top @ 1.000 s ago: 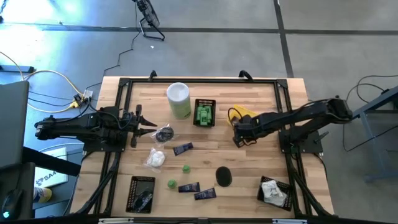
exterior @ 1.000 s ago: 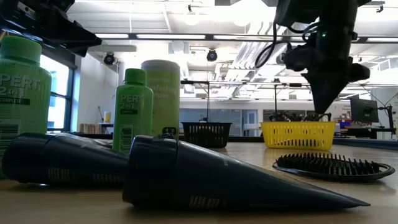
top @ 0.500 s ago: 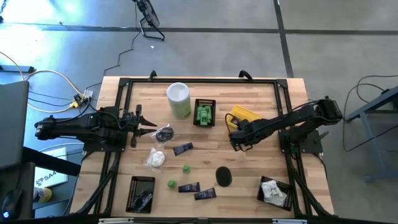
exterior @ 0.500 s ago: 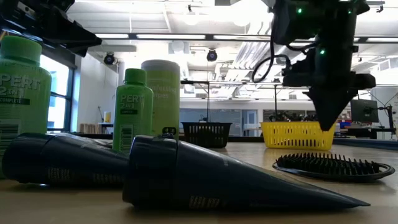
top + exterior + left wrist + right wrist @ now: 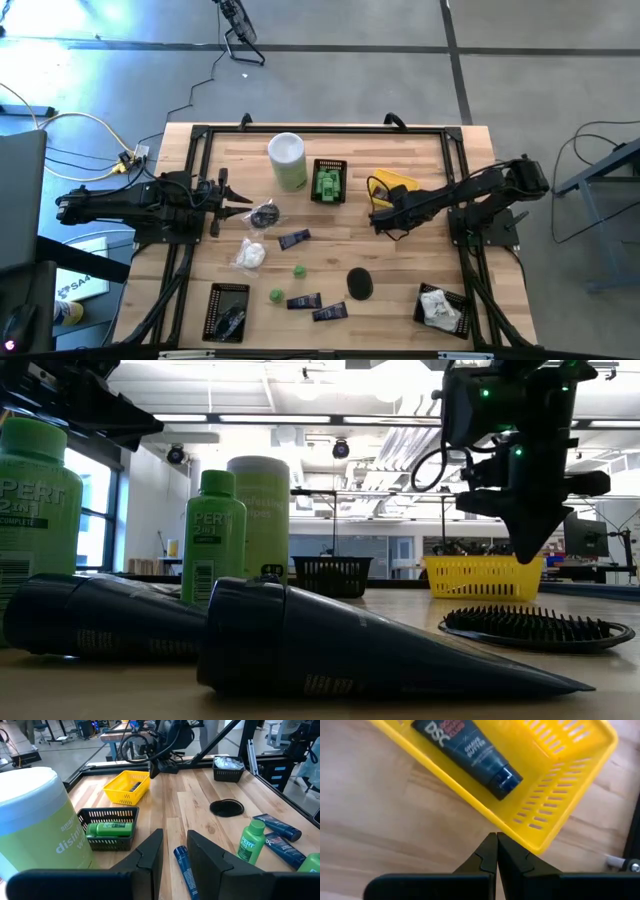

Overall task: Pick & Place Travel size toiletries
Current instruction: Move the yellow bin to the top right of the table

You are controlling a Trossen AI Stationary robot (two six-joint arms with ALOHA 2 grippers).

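Observation:
My right gripper (image 5: 380, 218) (image 5: 496, 836) is shut and empty. It points steeply down just above the table beside the near wall of the yellow basket (image 5: 555, 790) (image 5: 398, 182). Whether it touches that wall I cannot tell. A navy tube (image 5: 470, 747) lies inside the basket. Loose on the table lie more navy tubes (image 5: 294, 239) (image 5: 303, 301), two green bottles (image 5: 298, 270), a white packet (image 5: 250, 254) and dark round pieces (image 5: 360, 283) (image 5: 264, 214). My left gripper (image 5: 240, 200) (image 5: 174, 834) waits at the table's left, slightly open, with nothing between its fingers.
A tall white-and-green canister (image 5: 287, 160) stands at the far side, next to a black basket (image 5: 329, 182) holding green bottles. Two more black baskets (image 5: 228, 312) (image 5: 440, 305) sit near the front edge, the right one with white packets. Bare wood lies between the yellow basket and the round piece.
My right gripper has sunk a little beside the yellow basket, tipped more steeply downward and rolled at the wrist, staying shut.

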